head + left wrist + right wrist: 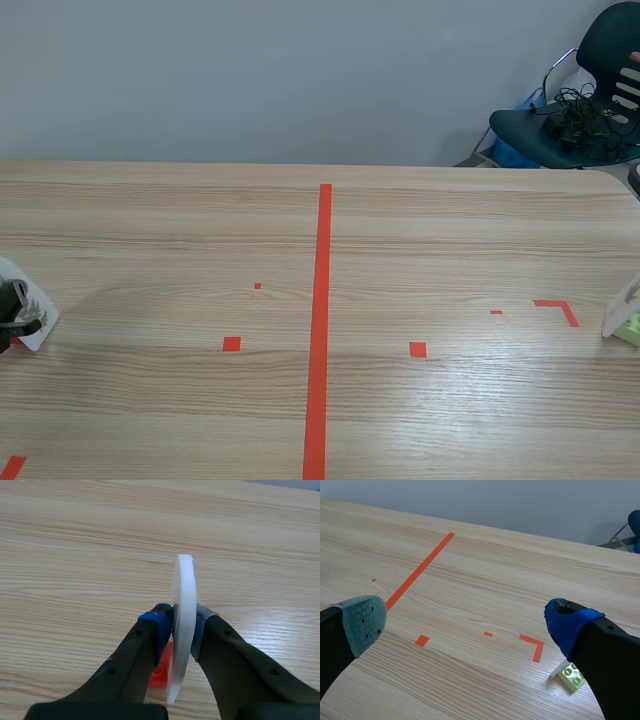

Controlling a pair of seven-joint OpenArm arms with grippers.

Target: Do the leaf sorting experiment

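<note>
At the table's left edge my left gripper is shut on a white card printed with a leaf picture. The left wrist view shows that card edge-on, upright and pinched between the pads of the left gripper, with a red brick at its foot. A second white card stands in a light green brick at the table's right edge. My right gripper is open above the table, and the green brick with its card lies just beside its blue-padded finger.
A long orange-red tape line runs down the middle of the wooden table, with small tape squares and a corner mark on either side. A dark chair carrying tangled cables stands beyond the table's far right corner.
</note>
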